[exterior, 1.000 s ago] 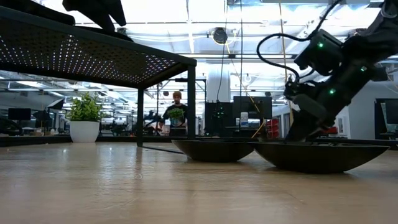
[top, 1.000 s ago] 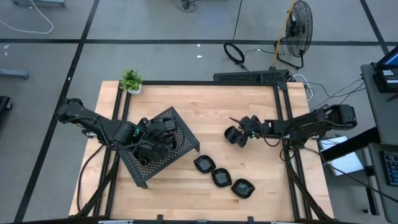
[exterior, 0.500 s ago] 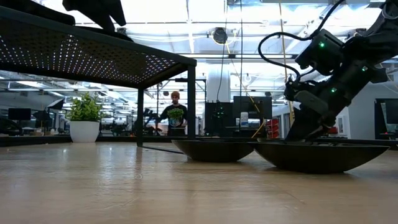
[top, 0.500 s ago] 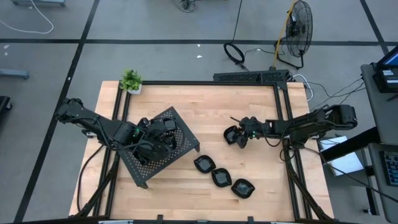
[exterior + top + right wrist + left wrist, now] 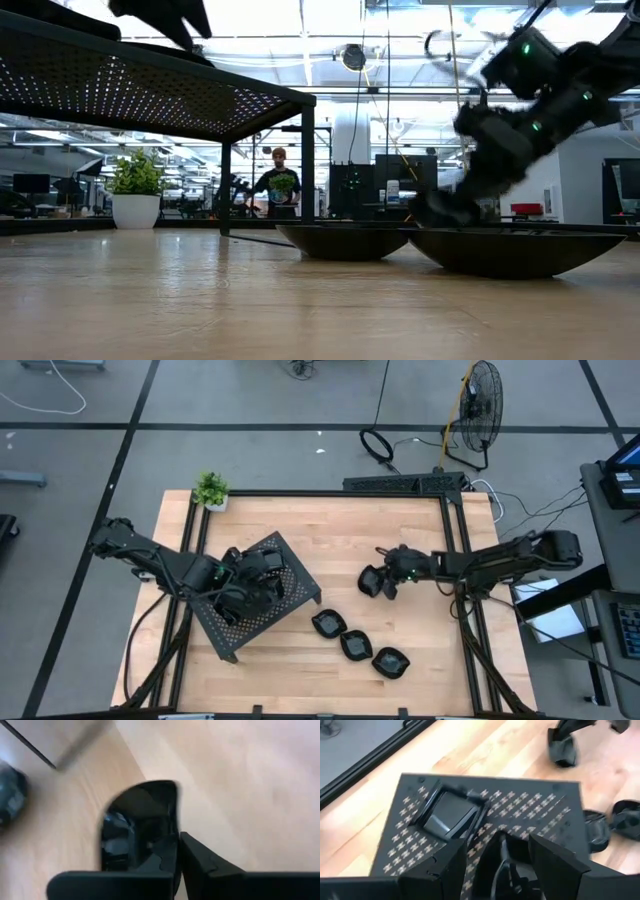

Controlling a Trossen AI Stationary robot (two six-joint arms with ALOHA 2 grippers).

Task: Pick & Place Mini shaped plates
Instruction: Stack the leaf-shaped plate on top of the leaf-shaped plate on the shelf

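Right gripper (image 5: pixel 386 582) jaws are closed on the rim of 1 glossy black mini plate (image 5: pixel 137 827), which hangs tilted from the fingers (image 5: pixel 200 865) above bare table wood, between the tray and the table's right frame rail. In the low view this gripper (image 5: pixel 440 207) sits low, just over the near plates, with the right arm slanting up behind it. Left gripper (image 5: pixel 497 851) jaws stand moderately apart over the perforated metal tray (image 5: pixel 255 622); whether they touch the dark plate between them, I cannot tell. A square plate (image 5: pixel 451 813) lies flat on the tray top ahead of that gripper. 3 more plates rest in a diagonal row on the table (image 5: pixel 340 535) just right of the tray: plate 1 (image 5: pixel 326 624), plate 2 (image 5: pixel 356 645), plate 3 (image 5: pixel 390 661), nearly touching each other. A small potted plant (image 5: pixel 211 490) stands at the table's far left corner.
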